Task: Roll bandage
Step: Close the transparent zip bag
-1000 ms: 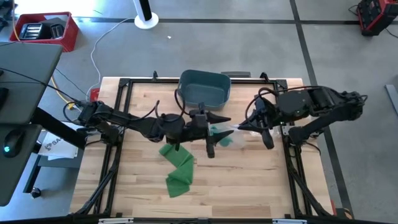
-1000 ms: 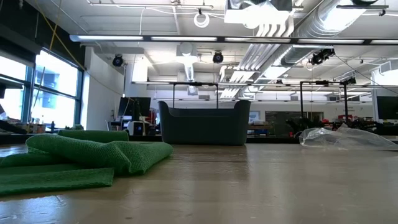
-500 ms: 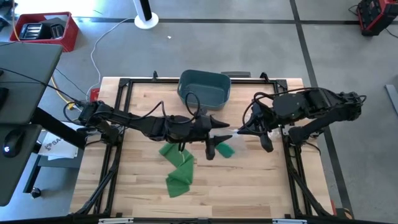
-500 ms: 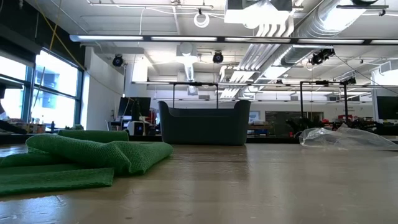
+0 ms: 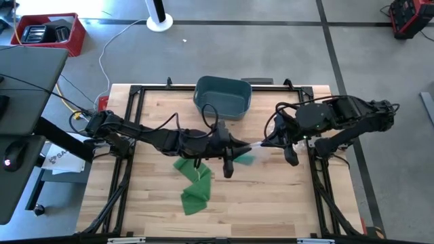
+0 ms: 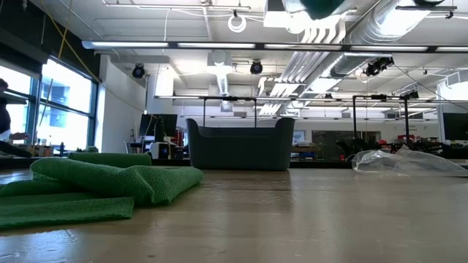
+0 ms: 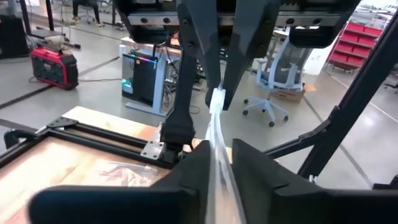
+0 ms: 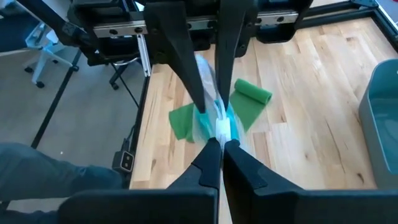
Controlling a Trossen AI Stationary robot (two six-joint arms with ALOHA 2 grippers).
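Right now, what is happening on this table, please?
The two arms hold a clear plastic wrapper between them above the middle of the table. The right gripper is shut on one end; the left gripper closes on the other. A green bandage lies unrolled on the wood. A grey bin stands at the back.

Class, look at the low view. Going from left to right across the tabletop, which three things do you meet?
Folded green bandage → dark grey bin → crumpled clear plastic wrapper.
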